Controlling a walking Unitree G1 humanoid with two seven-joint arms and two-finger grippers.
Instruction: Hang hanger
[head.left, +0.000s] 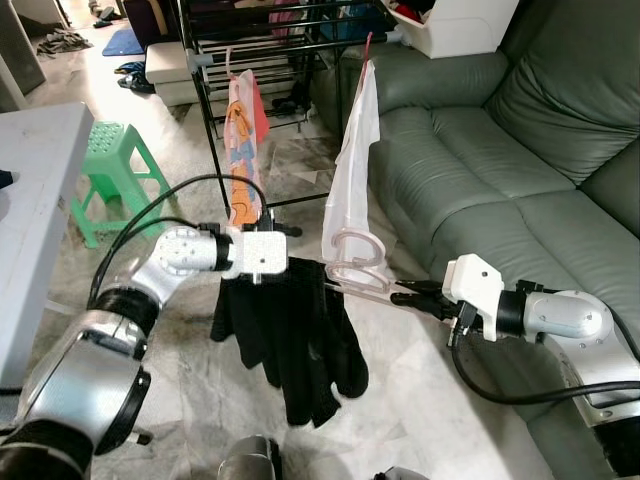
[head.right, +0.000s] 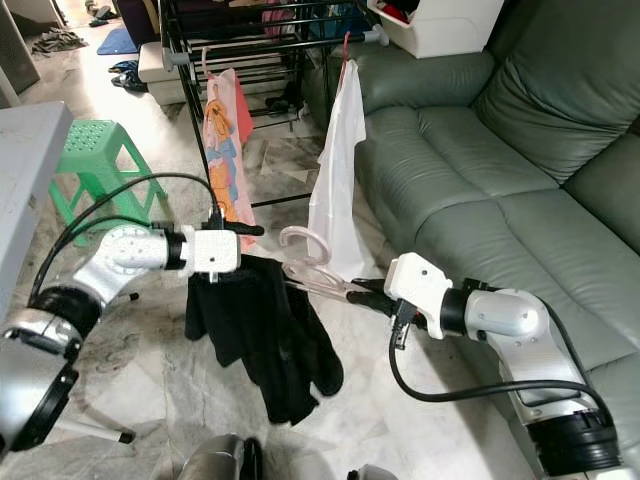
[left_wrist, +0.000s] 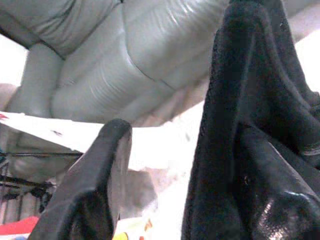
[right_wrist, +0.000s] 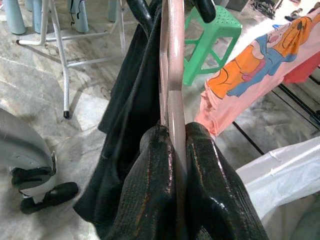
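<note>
Hanger (head.left: 358, 262), pale pink plastic, is held low over the marble floor (head.left: 440, 400) between the two arms, in front of the sofa. Listed by size below.

- Grey-green leather sofa (head.left: 500, 150) is seen along the robot's right side; a white bin (head.left: 455, 25) is set on its arm end.
- Black drying rack (head.left: 260, 40) is seen ahead, beyond the hanger. A white garment (head.left: 355, 150) and an orange-and-pink printed shirt (head.left: 243, 130) are hung from it.
- Grey table (head.left: 30, 200) edge is seen at the robot's left, with a green plastic stool (head.left: 110, 170) just beside it.
- Black garment (head.left: 290, 340) is draped from the hanger and hangs down below the left gripper, clear of the floor.
- Hanger hook is curled upward, close in front of the white garment's lower edge; not on the rack.
- Right gripper (right_wrist: 172, 165) is pinched on the hanger's flat pink bar, one finger (right_wrist: 145, 190) on each side, pressed tight against it.
- Left gripper (head.left: 285, 262) is at the hanger's other end, buried in the black garment. In its wrist view one finger (left_wrist: 100, 175) is free and apart from the other, which is covered by black cloth (left_wrist: 240, 125). Fingers are spread; whether anything is gripped cannot be told.
</note>
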